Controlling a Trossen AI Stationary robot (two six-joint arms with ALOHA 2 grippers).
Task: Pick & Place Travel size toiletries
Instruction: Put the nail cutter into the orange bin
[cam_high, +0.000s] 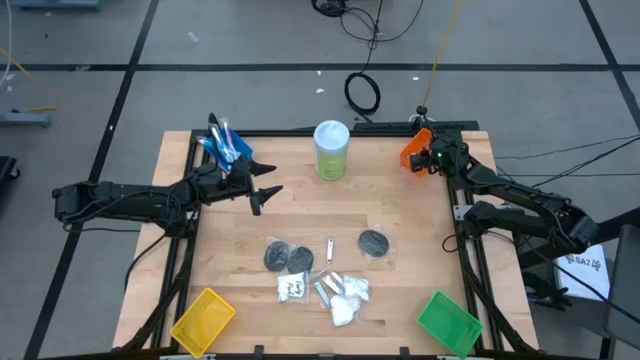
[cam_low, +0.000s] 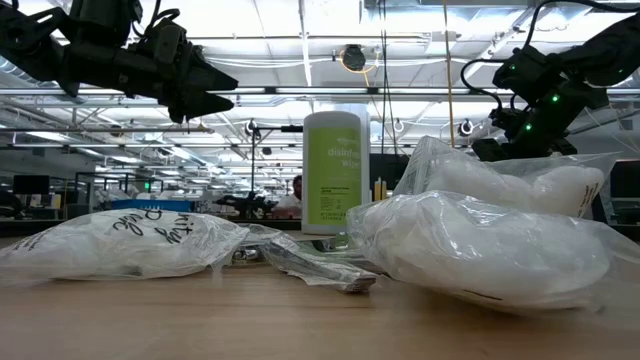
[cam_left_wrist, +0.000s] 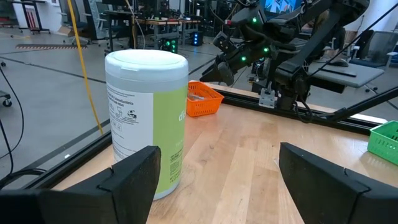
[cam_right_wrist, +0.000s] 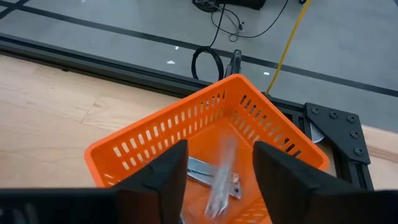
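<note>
Over the orange bin (cam_right_wrist: 211, 155) at the desk's (cam_high: 400, 215) far right corner, right pincer (cam_right_wrist: 219, 167) open, a silver tube (cam_right_wrist: 222, 177) blurred between its fingers. Left pincer (cam_high: 268, 192) open near the canister (cam_high: 331, 149). Remaining toiletries (cam_high: 318, 268) clustered at front centre: discs, packets, tubes.

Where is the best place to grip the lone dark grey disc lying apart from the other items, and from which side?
Probably from straight above, fingers closing across the rim. The lone disc lies flat on the table with bare wood all round, so no side is blocked. The left gripper is open and seems nearer.
</note>
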